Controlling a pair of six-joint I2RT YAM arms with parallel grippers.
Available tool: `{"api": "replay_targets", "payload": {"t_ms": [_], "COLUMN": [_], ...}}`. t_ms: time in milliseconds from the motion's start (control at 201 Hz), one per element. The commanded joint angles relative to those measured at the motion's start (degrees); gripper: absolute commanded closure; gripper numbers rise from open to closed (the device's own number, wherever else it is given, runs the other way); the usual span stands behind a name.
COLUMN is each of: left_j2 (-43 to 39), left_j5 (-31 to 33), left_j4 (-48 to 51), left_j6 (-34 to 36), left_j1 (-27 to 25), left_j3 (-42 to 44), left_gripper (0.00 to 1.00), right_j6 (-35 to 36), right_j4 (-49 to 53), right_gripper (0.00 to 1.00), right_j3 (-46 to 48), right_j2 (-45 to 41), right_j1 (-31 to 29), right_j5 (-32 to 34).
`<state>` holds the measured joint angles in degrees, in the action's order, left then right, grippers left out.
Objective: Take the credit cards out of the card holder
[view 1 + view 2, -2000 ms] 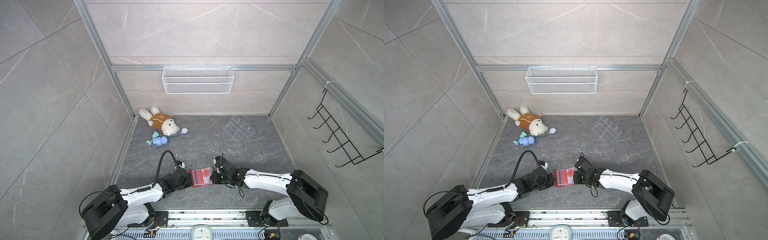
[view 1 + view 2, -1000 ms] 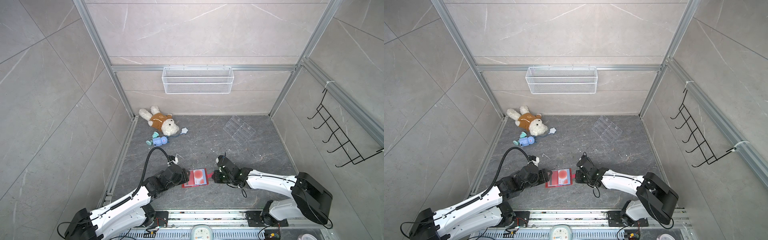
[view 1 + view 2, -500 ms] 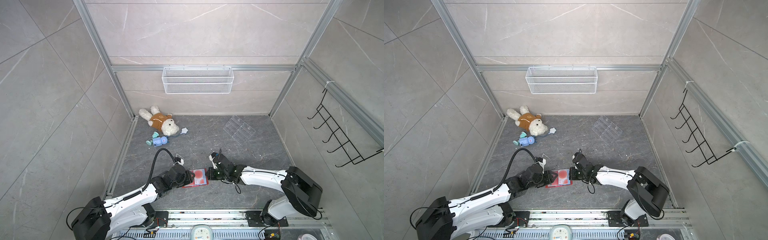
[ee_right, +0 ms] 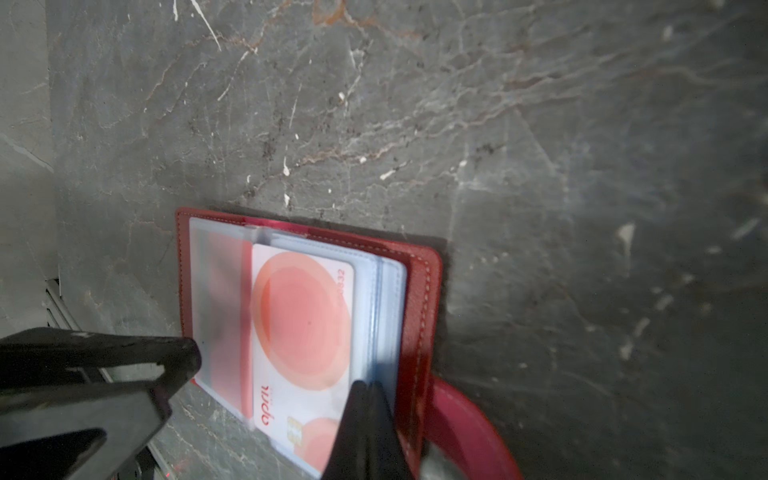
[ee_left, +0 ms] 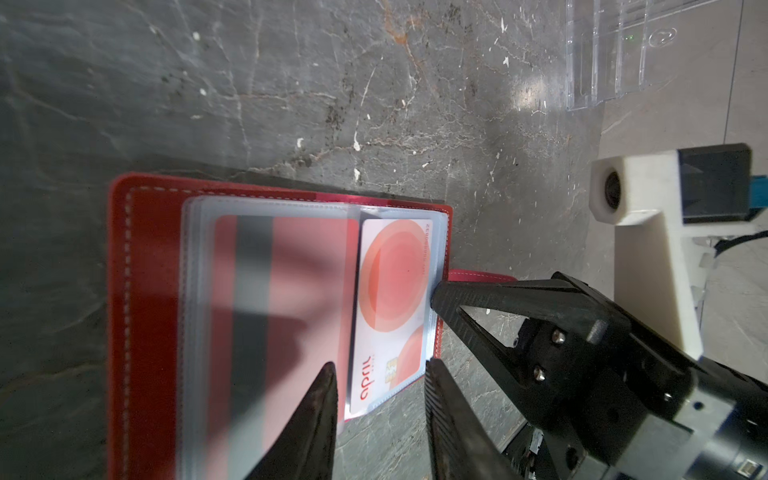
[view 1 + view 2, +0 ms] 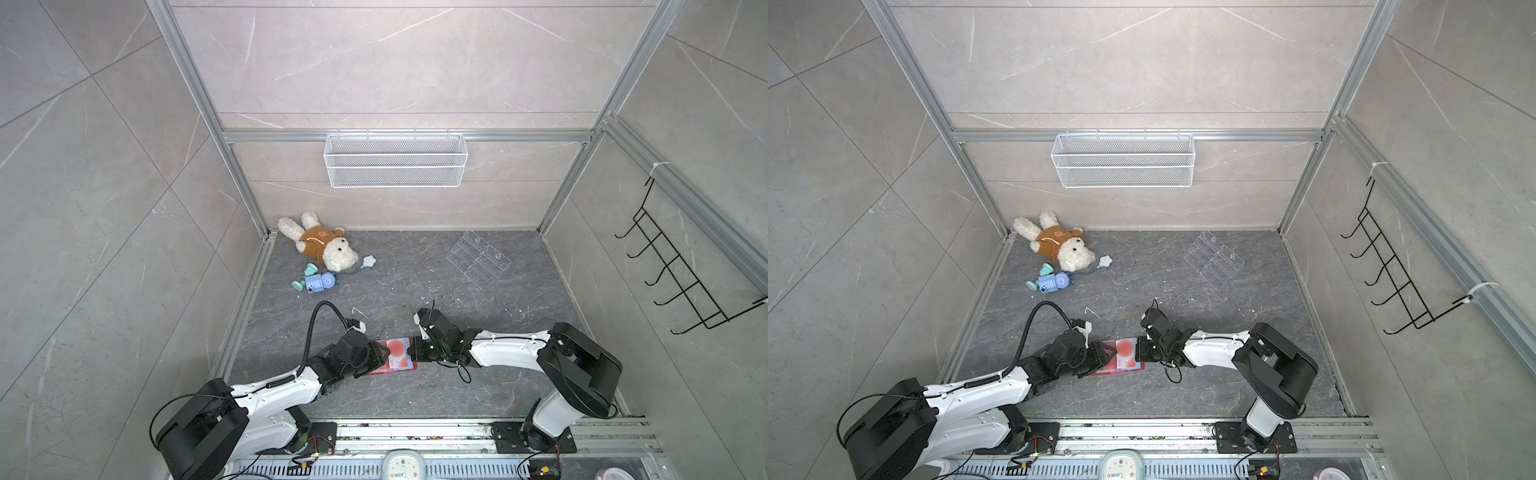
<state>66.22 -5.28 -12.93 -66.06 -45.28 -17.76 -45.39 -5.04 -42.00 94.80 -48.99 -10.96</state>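
The red card holder [image 6: 376,371] [image 5: 145,291] lies open on the floor, clear sleeves up, its strap tab [image 4: 465,424] sticking out. One of the credit cards [image 5: 390,291] [image 4: 303,324] shows its red circle. Another [image 5: 282,311] shows its grey stripe through a sleeve. My left gripper [image 5: 380,365] [image 6: 384,357] is open at the holder's left side, its fingers on either side of the circle card's chip end. My right gripper [image 4: 369,386] [image 6: 413,353] is shut, its tips on the sleeve edge beside that card. Whether it pinches anything is hidden.
A plush dog [image 6: 320,245] and a small blue toy [image 6: 316,283] lie at the back left. A clear acrylic stand [image 6: 478,259] sits at the back right. A wire basket [image 6: 395,160] hangs on the back wall, a black hook rack [image 6: 681,282] on the right wall.
The right gripper slid left to the holder's right edge and shut. The left gripper came in over the holder's left side and its jaws opened. The holder slid a little to the left.
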Motion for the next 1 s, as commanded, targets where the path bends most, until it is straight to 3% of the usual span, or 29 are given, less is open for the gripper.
{"api": "replay_targets", "payload": {"t_ms": [0,478,991], "left_j2": [0.9,4.1,7.4], "left_j5": [-2.2,-2.6,-2.3], "left_j4": [-6.3,-16.7,-22.2], "left_j6": [-1.9,-3.7,-3.3], "left_j1": [0.9,1.2,1.2], "left_j3": [1.2,5.1,6.6], "left_gripper": [0.62,0.62,0.86], "right_j6": [0.6,-0.4,-0.4], "right_j4": [-1.1,-3.0,-3.2], "right_gripper": [1.0,1.0,1.0], "right_j3": [-0.9,0.8,1.3], "right_j2": [1.5,2.7,2.8], "right_j1": [0.2,0.2,0.2], "right_j5": [-0.4,-1.6,-1.9]}}
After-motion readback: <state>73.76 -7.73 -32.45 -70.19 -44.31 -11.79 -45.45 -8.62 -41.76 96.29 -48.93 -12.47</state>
